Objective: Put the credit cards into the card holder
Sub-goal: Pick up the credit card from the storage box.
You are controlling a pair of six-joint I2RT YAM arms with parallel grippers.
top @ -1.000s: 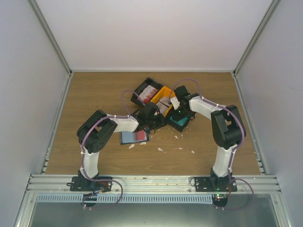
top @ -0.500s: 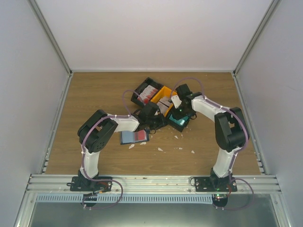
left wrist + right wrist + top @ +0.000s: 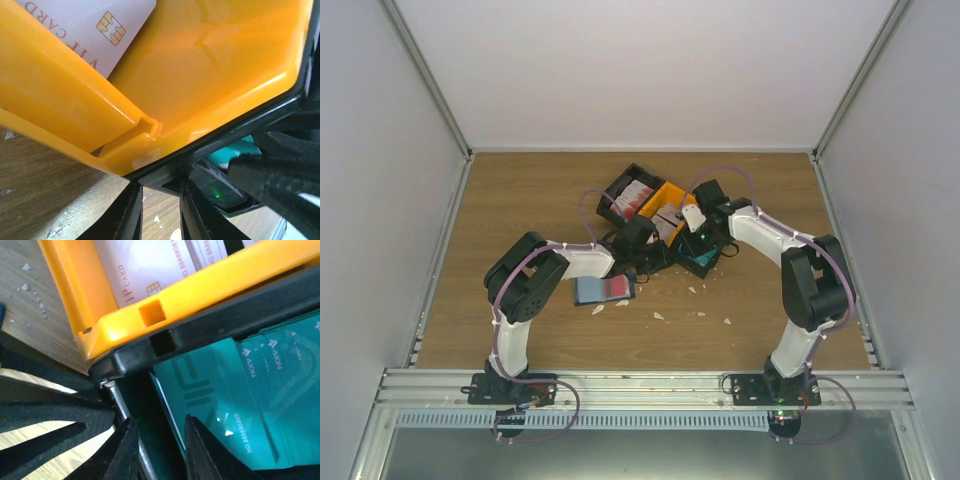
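Wooden table point(image 3: 520, 200) inside a white-walled booth carries everything, and both arms reach to a cluster of trays near its middle.

The left gripper point(image 3: 159, 184) has its jaws only narrowly parted, with bare wood showing in the gap. Its tips end right against a black rim point(image 3: 240, 122) beneath the orange tray point(image 3: 210, 75), and I cannot tell whether they pinch it. Just above, a pale card point(image 3: 95, 25) with a gold chip leans inside that orange tray against its wall.

The right gripper point(image 3: 157, 427) also shows a narrow gap. The wall of a dark tray point(image 3: 225, 322) runs up between its fingers, but whether they clamp that wall cannot be told. To the right of those fingers a stack of teal cards point(image 3: 240, 410) lies in the dark tray. Beyond the rim, more pale cards point(image 3: 150, 265) with printed numbers sit in the orange one.

From above, the two grippers come close together at the trays, one from each side. A rear black tray point(image 3: 616, 180) behind the orange one holds red-and-white cards point(image 3: 635, 196).

The card holder point(image 3: 603, 290) lies open on the wood nearer the arm bases, just beside the left forearm and apart from the trays. Its left part shows blue-grey, its right part red. White scraps point(image 3: 658, 315) are scattered on the wood to its right.
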